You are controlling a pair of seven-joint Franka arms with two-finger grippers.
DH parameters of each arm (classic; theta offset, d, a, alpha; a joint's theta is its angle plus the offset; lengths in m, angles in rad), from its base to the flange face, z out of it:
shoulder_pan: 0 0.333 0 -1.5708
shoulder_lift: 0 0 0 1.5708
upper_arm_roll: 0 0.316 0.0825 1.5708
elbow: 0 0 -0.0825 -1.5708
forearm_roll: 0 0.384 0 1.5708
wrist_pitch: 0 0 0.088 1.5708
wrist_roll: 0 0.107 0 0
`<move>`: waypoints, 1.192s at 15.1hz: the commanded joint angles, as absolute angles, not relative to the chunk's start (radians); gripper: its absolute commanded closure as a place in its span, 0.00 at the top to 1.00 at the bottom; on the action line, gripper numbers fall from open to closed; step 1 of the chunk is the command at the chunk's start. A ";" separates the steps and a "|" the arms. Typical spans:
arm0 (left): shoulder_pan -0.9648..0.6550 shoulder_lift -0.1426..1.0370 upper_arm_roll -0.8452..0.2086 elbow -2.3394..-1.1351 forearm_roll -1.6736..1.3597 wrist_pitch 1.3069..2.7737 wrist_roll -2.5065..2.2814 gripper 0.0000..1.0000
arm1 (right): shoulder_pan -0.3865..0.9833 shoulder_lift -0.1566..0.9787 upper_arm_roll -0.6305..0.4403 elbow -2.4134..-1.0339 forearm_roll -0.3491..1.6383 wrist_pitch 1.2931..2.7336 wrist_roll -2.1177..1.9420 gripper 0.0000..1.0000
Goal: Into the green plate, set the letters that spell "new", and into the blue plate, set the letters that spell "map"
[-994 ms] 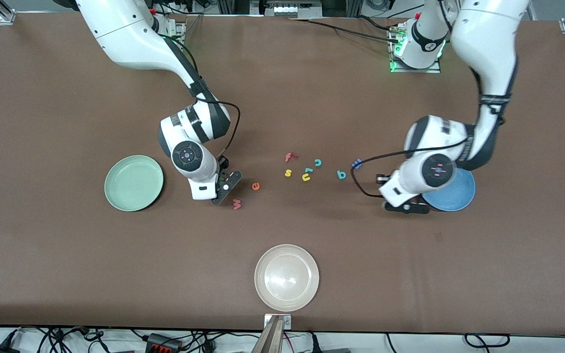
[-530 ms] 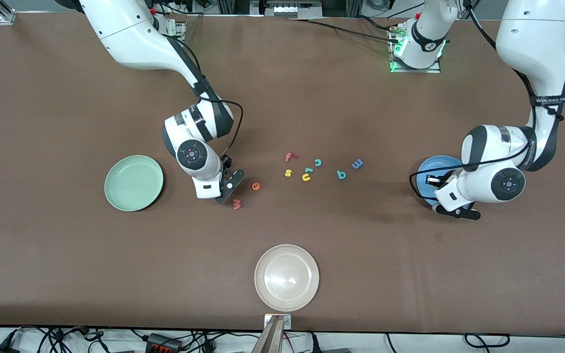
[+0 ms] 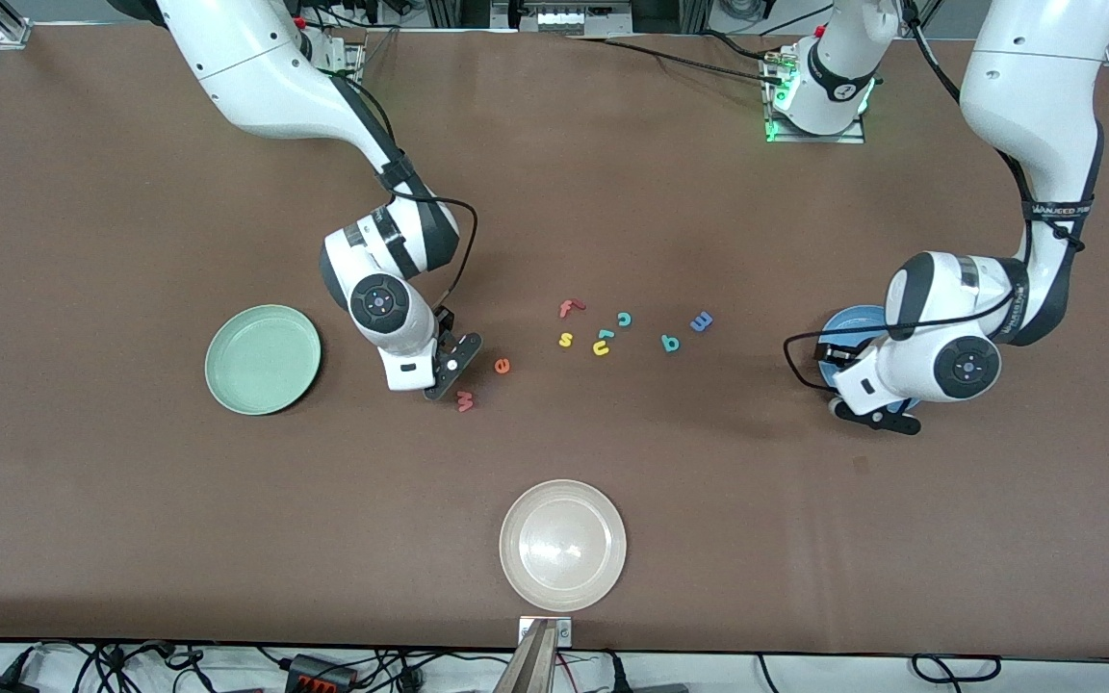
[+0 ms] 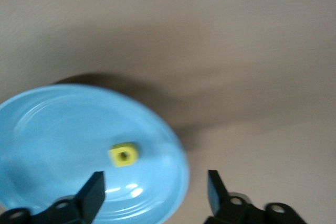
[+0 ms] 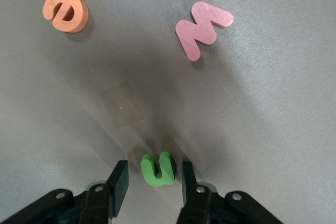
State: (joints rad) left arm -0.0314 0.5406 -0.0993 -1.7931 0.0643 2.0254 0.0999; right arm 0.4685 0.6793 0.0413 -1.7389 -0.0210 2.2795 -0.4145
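Left gripper (image 4: 155, 192) hangs wide open, empty, over the blue plate (image 4: 163, 145) edge — yellow "a" (image 4: 123, 155) inside. Right gripper (image 5: 152, 184) straddles the green "n" (image 5: 157, 170), fingers not quite touching — orange "e" and pink "w" close by.

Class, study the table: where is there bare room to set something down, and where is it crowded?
Bare cloth lies between the green plate and the cream plate, and between the cream plate and the blue plate. It is crowded in the loose letter cluster mid-table, and by the right gripper, astride the green n near the w.
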 commanded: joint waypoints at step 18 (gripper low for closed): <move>-0.206 0.692 -0.318 -1.750 0.067 2.244 -0.733 0.69 | 0.164 0.443 -0.028 -1.825 -0.032 1.977 -0.437 0.11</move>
